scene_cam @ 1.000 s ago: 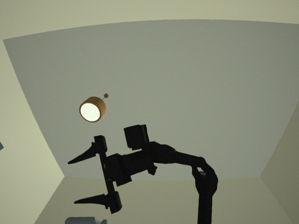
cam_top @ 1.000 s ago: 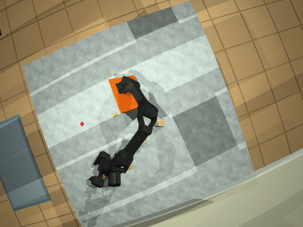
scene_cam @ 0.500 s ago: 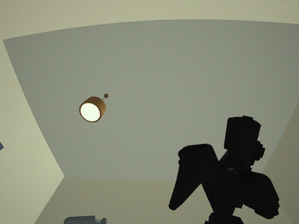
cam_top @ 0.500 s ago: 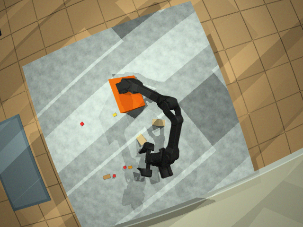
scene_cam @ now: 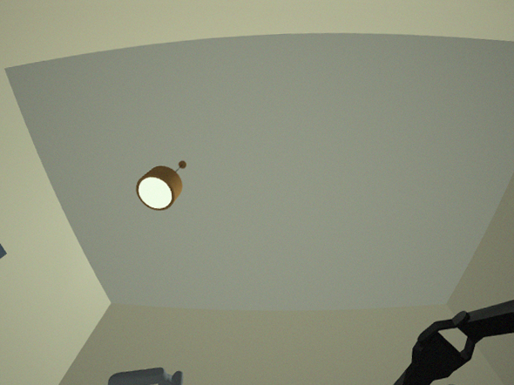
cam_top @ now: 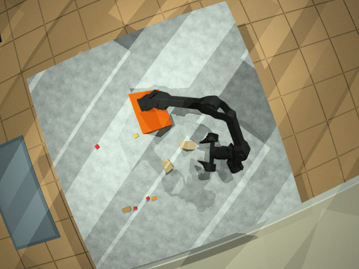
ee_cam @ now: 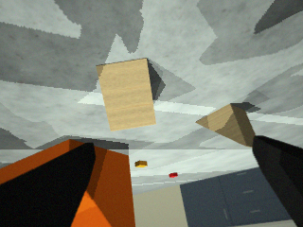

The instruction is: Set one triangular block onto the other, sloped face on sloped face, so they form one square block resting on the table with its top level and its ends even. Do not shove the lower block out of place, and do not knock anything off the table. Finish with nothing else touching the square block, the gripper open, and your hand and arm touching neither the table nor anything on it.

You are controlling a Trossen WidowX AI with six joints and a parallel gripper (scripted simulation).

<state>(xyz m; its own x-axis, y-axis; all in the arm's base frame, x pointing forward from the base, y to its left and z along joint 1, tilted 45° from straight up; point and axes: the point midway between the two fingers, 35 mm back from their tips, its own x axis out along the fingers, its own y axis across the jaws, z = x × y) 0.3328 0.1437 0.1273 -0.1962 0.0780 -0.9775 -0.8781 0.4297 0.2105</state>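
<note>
Mottled grey counter over tan floor tiles, orange base near its middle; gripper with jaws wide apart, holding and touching nothing, just beside two separate tan triangular blocks: one nearer the jaws, the other farther out.

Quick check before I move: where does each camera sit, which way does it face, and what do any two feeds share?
Top: overhead, looking down on the table; shows the whole arm, open gripper, orange base, two wedges.
Exterior: low, aimed up at the ceiling lamp; only an arm link shows at lower right.
Wrist: on the gripper, looking between both fingers across the table.
Shared: top and wrist both show the wedges and the orange base.
</note>
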